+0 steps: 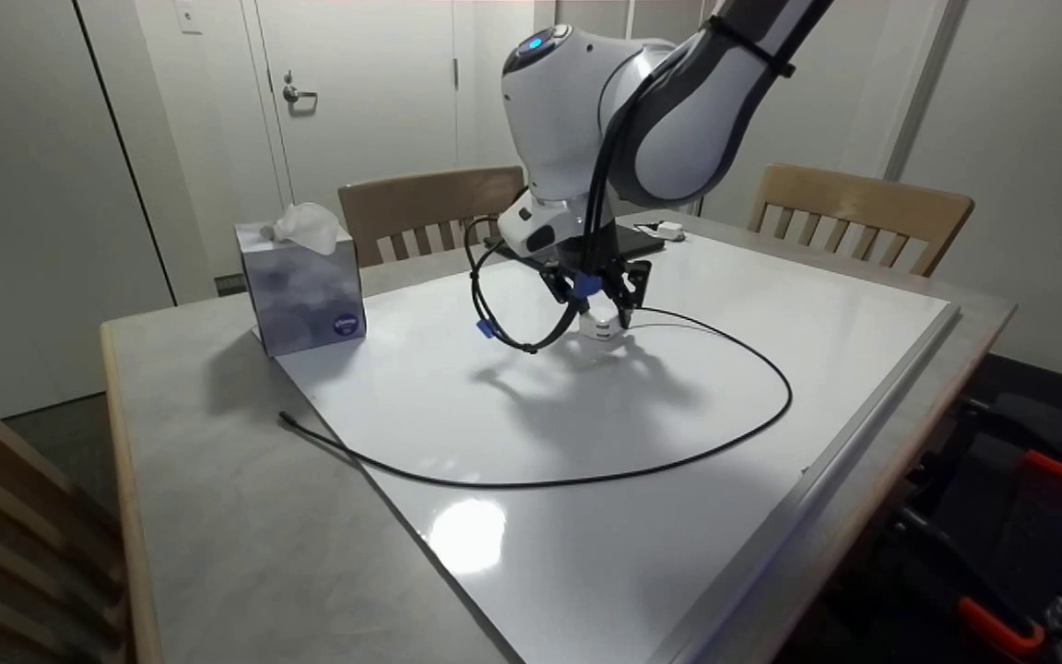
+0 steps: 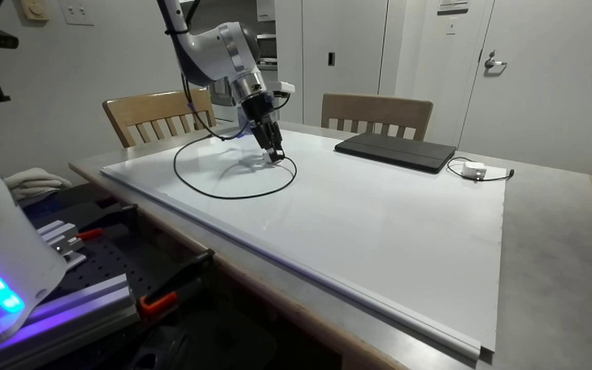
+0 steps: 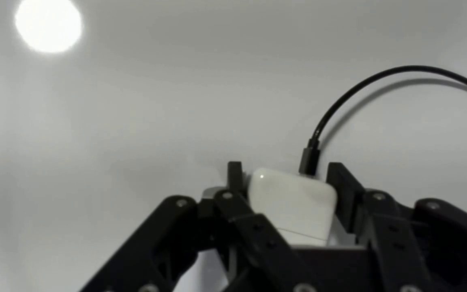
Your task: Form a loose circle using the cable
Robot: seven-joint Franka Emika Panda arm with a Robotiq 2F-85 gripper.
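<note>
My arm [image 1: 559, 120]: extended over table [image 1: 199, 461], wrist bent, jaws tilted downward, low over whiteboard [image 1: 642, 544], grasping white connector [image 3: 294, 198] of cable [image 1: 531, 484]. Container: tissue box [image 1: 305, 300], upright, tissue [image 1: 308, 228] poking from top, interior hidden from me. Cable: wide curve across whiteboard, dark plug [image 1: 288, 420] on table beyond whiteboard edge.

It looks like an office meeting room: table [image 1: 199, 516], whiteboard [image 2: 378, 221], 3 wooden chairs [image 1: 863, 196].

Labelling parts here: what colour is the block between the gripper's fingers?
White; the block shows best in the wrist view.
</note>
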